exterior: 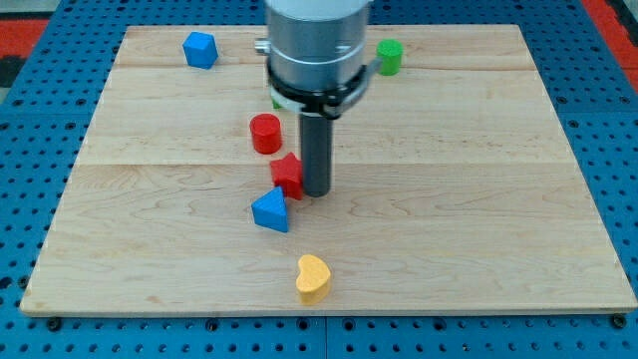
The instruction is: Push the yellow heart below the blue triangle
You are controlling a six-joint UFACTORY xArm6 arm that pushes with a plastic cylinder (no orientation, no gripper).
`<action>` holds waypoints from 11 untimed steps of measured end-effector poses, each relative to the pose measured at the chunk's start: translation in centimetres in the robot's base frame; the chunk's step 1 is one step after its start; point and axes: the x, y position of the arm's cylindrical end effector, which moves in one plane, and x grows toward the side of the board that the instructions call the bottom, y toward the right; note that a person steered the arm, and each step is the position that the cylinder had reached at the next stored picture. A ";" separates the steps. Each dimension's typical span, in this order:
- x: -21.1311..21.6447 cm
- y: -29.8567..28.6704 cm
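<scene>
The yellow heart [312,277] lies near the view's bottom edge of the wooden board [478,199], a little right of centre-left. The blue triangle [270,210] lies just above and to the left of it, a small gap apart. My tip [316,192] rests on the board above the heart and to the right of the blue triangle. It stands right beside a red star-shaped block [287,174]; whether it touches it I cannot tell.
A red cylinder [265,133] stands above the red block. A blue block [200,49] lies at the view's top left. A green cylinder [389,56] stands at the top, right of the arm. A green patch [275,101] shows behind the arm.
</scene>
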 end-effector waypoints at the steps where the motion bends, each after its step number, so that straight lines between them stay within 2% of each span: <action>1: 0.0 -1.9; 2: 0.7 -0.6; 3: 5.8 6.0; 4: 13.7 8.9; 6: 13.5 0.3; 7: 11.3 -2.1; 8: 10.1 -2.5; 9: 12.1 0.6; 10: 11.2 5.1; 11: 11.3 5.9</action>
